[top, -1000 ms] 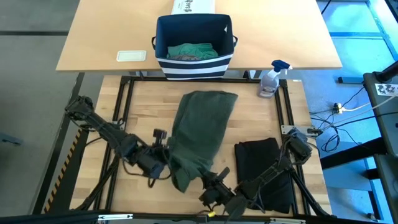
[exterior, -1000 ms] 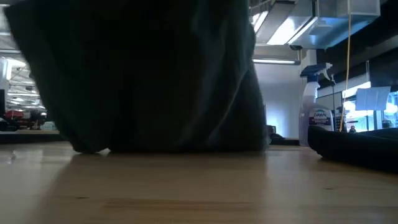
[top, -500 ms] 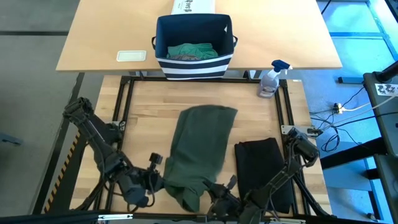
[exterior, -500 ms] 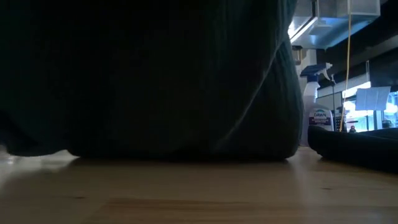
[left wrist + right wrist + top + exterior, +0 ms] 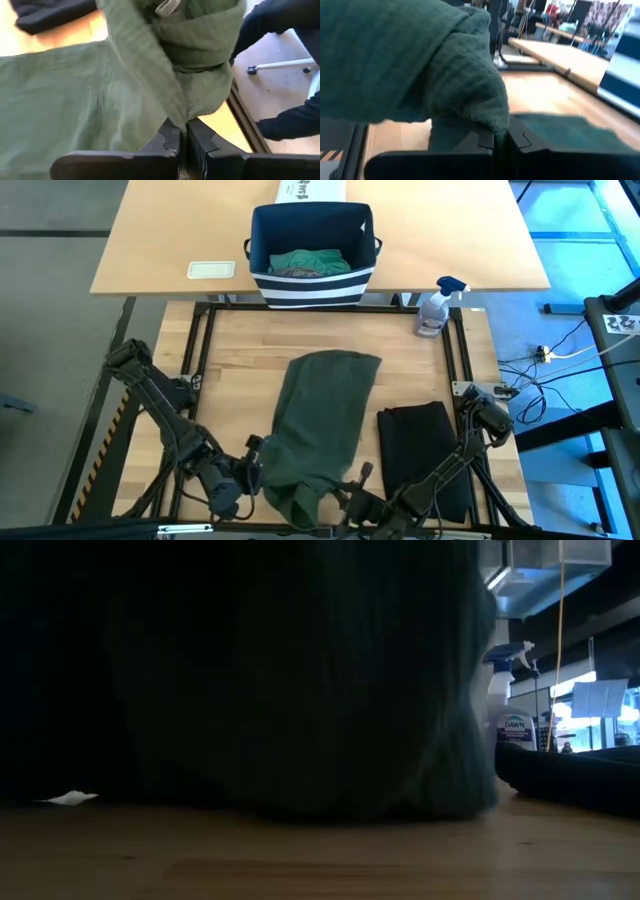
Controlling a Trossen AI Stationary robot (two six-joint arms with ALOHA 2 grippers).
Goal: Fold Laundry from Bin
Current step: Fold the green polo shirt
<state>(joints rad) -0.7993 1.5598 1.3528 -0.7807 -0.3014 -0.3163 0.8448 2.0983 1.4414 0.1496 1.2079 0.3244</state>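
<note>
A dark green garment [image 5: 325, 425] lies lengthwise on the wooden table, its far end flat and its near end raised off the table. My left gripper [image 5: 256, 458] is shut on its near left part. My right gripper [image 5: 352, 480] is shut on its near right part. A folded black garment [image 5: 425, 455] lies to the right. The navy striped bin [image 5: 311, 252] stands on the far table with teal-green and grey laundry [image 5: 305, 262] inside. In the low view the green cloth [image 5: 250, 670] fills most of the picture. My left gripper pinches a bunched fold of the green garment [image 5: 182, 117] between its two fingers, at its near left part. The cloth gathers into creases at the fingertips and is lifted there. My right gripper pinches a bunched fold of the garment [image 5: 495, 122] at its near right part; the cloth drapes over the fingers.
A spray bottle [image 5: 437, 307] stands at the table's far right corner. A white flat object [image 5: 211, 270] lies on the far table left of the bin. A white printed box [image 5: 310, 190] stands behind the bin. The metal frame [image 5: 195, 345] edges the table.
Both grippers have gone toward the table's near edge with the green garment's near end. The garment has slid toward the near edge, its far end staying flat on the table. In the low view the cloth has come closer and covers more of the picture.
</note>
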